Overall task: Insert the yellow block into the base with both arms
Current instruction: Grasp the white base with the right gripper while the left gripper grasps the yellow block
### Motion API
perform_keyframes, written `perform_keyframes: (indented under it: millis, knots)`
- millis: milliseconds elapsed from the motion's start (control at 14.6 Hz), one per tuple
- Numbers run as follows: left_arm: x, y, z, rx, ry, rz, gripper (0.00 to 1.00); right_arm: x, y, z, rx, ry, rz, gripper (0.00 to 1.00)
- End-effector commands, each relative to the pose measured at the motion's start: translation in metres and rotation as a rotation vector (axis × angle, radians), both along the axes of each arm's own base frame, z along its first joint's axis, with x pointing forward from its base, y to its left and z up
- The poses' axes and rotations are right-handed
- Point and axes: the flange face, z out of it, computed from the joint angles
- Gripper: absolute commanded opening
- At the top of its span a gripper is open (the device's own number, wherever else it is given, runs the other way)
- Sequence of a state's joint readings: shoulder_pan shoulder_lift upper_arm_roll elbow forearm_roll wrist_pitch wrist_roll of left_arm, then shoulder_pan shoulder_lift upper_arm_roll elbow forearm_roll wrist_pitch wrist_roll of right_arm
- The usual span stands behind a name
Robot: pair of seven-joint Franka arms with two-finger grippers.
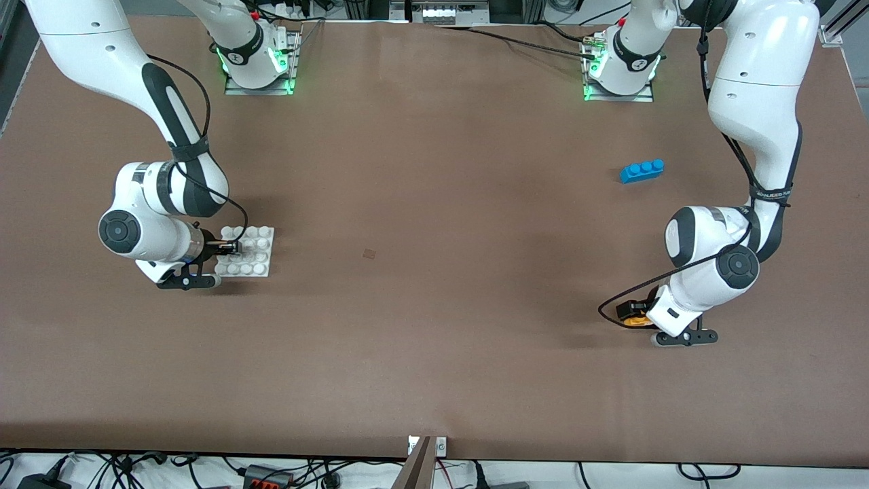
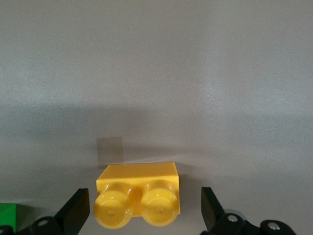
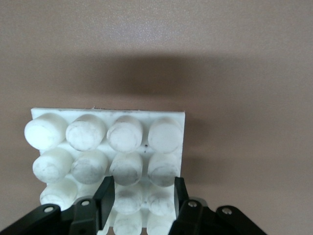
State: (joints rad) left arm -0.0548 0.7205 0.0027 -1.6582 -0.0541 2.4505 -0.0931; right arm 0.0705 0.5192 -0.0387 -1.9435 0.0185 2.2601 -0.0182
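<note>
The right gripper (image 1: 231, 248) is down at the white base (image 1: 252, 251), near the right arm's end of the table. Its two fingers (image 3: 105, 196) have pinched in narrow on the studs at the edge of the base, so it looks like it is holding the base. The left gripper (image 1: 635, 316) is low over the table near the left arm's end, and its fingers (image 2: 78, 213) stand wide apart, one on each side of the yellow block (image 2: 139, 196). The block lies flat on the table between them, and nothing squeezes it yet. A bit of a green block (image 2: 7, 213) peeks in beside it, and a blue block (image 1: 641, 170) sits on the table closer to the left arm's base. The step now seems to be grabbing the yellow block. To do it well, the left gripper should keep the block right in the middle, then close slowly on its flat sides so it does not twist or slide. It should not bump the green block. The right gripper should hold the base tight and level, so the block can later be pushed straight down onto the studs.
</note>
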Motion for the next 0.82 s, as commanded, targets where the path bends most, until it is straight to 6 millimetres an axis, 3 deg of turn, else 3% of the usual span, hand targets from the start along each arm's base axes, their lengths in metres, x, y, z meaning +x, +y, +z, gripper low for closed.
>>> perform_keyframes:
  millis: [0, 137, 548, 754]
  knots:
    - [0.003, 0.002, 0.001, -0.008, -0.013, -0.016, 1.00, -0.012, 0.019, -0.046, 0.013, 0.045, 0.028, 0.56]
    - [0.003, 0.002, 0.001, -0.008, -0.013, -0.016, 1.00, -0.014, 0.017, -0.058, 0.011, 0.059, 0.027, 0.59]
    - [0.006, 0.002, 0.002, -0.010, -0.019, -0.014, 1.00, -0.013, 0.019, -0.059, 0.011, 0.051, 0.030, 0.59]
    - [0.005, 0.002, 0.000, -0.011, -0.016, -0.011, 1.00, -0.015, 0.019, -0.069, 0.010, 0.047, 0.033, 0.63]
